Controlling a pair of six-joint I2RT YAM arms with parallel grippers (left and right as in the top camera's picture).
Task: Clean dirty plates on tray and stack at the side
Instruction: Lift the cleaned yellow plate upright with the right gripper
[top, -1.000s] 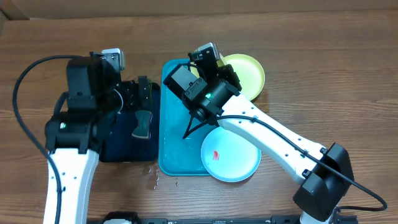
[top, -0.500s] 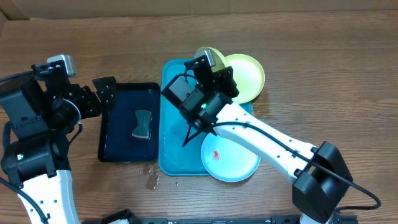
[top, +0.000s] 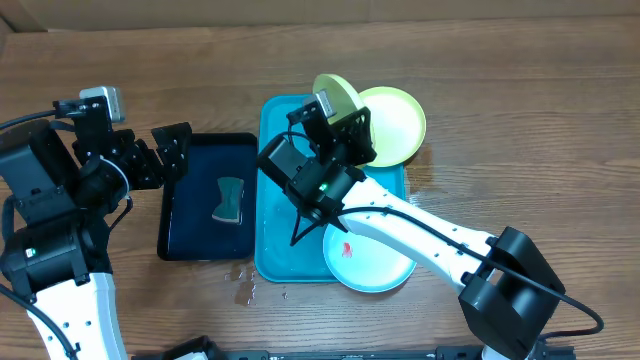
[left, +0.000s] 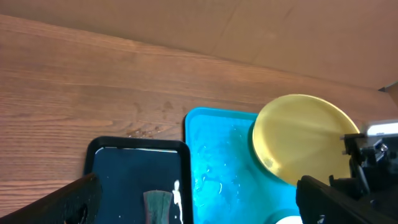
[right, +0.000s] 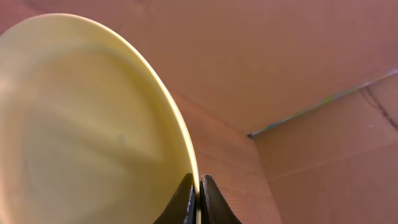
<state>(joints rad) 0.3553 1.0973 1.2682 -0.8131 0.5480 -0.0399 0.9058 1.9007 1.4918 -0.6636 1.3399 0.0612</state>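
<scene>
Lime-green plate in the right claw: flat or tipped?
Tipped, held on edge. Right claw pinches the rim of the round lime-green plate above the turquoise plastic tray.

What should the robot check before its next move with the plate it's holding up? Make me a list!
1. Grip: the right gripper pinches the rim of the lifted green plate: ok.
2. Height: the lifted green plate is raised and tilted above the turquoise tray: ok.
3. Free hand: the left gripper is open and holds nothing: ok.
4. Scrubber in hand: not ok, the sponge lies in the black tray.
5. Smear on the lifted green plate: cannot tell.
6. Is the light-blue plate clean? Not ok, a red smear shows.
</scene>
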